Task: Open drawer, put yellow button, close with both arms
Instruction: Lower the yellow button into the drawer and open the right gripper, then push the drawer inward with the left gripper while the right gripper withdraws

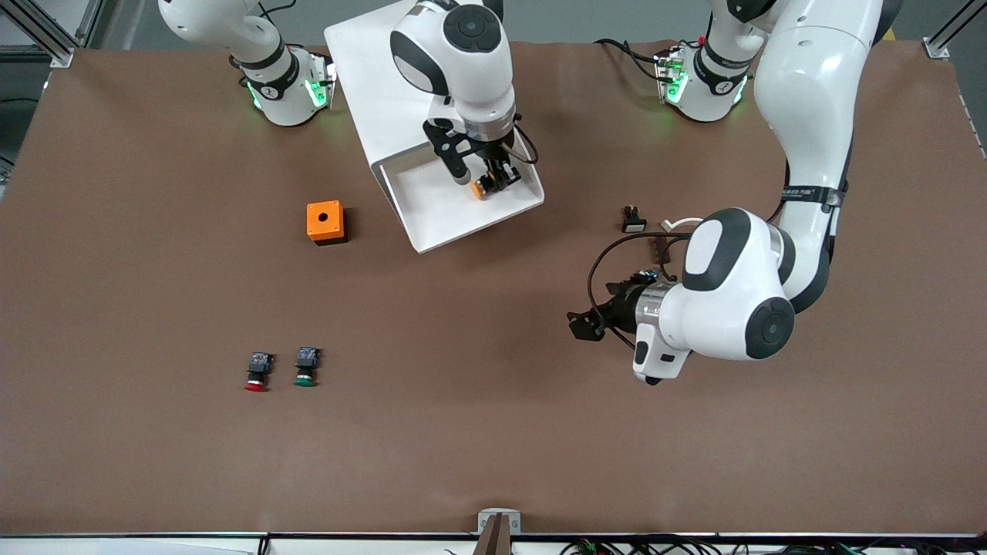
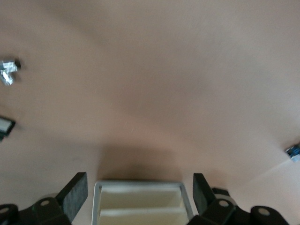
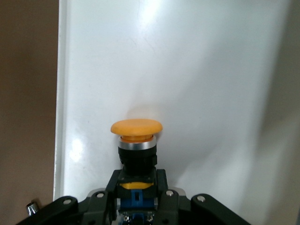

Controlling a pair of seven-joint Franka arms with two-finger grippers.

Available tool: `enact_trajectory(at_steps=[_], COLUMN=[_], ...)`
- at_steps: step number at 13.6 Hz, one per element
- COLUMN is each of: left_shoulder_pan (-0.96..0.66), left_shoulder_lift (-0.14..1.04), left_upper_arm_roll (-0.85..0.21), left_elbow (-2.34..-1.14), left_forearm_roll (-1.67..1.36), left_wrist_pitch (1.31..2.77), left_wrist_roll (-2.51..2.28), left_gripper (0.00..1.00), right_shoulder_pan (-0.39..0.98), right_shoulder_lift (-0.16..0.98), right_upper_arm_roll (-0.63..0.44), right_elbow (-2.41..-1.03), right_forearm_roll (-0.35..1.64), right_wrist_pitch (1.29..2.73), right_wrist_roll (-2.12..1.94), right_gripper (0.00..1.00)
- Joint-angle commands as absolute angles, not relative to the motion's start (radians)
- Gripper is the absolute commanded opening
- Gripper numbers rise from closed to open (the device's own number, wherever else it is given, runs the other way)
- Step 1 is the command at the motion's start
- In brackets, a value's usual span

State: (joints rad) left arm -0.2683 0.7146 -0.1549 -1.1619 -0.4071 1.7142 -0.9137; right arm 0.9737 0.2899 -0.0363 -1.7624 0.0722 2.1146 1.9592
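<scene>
Over the pulled-out drawer (image 1: 463,202) of the white cabinet (image 1: 370,77), the right gripper (image 1: 493,182) hangs low with the yellow button (image 1: 480,187) pinched between its fingers; right wrist view confirms it, cap (image 3: 136,127) pointing out over the white drawer floor (image 3: 187,70), black body clamped in the jaws, blue rear just visible. Can't tell whether the button touches the floor yet or sits just above it. So: drawer open, done; button picked and carried to the drawer, done; release not yet done, so the placing step looks nearly finished. Left: let go, pull the right arm clear, then push the drawer shut with both arms. Left gripper (image 1: 586,324) moves over bare brown table (image 1: 463,432), toward the left arm's end, well apart from the cabinet; left wrist view shows its fingers (image 2: 75,194) spread wide, holding nothing. Other stuff untouched: red-capped button (image 1: 257,372) and green-capped button (image 1: 306,367) side by side nearer the front camera, orange box (image 1: 325,222) beside the drawer toward the right arm's end, small black part (image 1: 634,220) near the left arm. Judgement: roughly past the halfway mark, closing still entirely to do.
</scene>
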Motion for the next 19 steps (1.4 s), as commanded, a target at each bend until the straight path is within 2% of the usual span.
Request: enact_trajectory(at_steps=[1,3,5,8,11,19], left_shoulder_pan=[-0.279,-0.307,-0.336,-0.389,-0.452,-0.664], left_shoulder_lift=[0.67,0.652,0.637,0.634,0.621,0.632], left_upper_arm_roll=[-0.155,-0.156,-0.155,-0.156,-0.156,-0.156], left_elbow=[-1.203,-1.204,-1.218,-1.224,-1.25,-1.278], left_forearm_roll=[-0.347,-0.263,-0.224,-0.128,-0.066,-0.032], left_wrist_pitch=[1.761,1.764,1.776,1.816,1.827,1.83], left_wrist_roll=[-0.896,-0.916,-0.969,-1.112,-1.206,-1.304], left_gripper=[0.99,0.99,0.99,0.99,0.99,0.99], right_shoulder_pan=[0.983,0.96,0.907,0.781,0.634,0.266], right_shoulder_lift=[0.31,0.311,0.31,0.308,0.301,0.249], right_upper_arm_roll=[-0.051,-0.052,-0.052,-0.052,-0.054,-0.067], right_elbow=[-1.733,-1.708,-1.63,-1.496,-1.419,-1.391], right_forearm_roll=[0.06,0.052,0.066,0.098,0.104,-0.009], right_wrist_pitch=[2.091,2.039,1.912,1.703,1.567,1.465], right_wrist_roll=[1.977,1.901,1.754,1.489,1.184,0.369], right_gripper=[0.98,1.0,1.0,1.0,1.0,1.0])
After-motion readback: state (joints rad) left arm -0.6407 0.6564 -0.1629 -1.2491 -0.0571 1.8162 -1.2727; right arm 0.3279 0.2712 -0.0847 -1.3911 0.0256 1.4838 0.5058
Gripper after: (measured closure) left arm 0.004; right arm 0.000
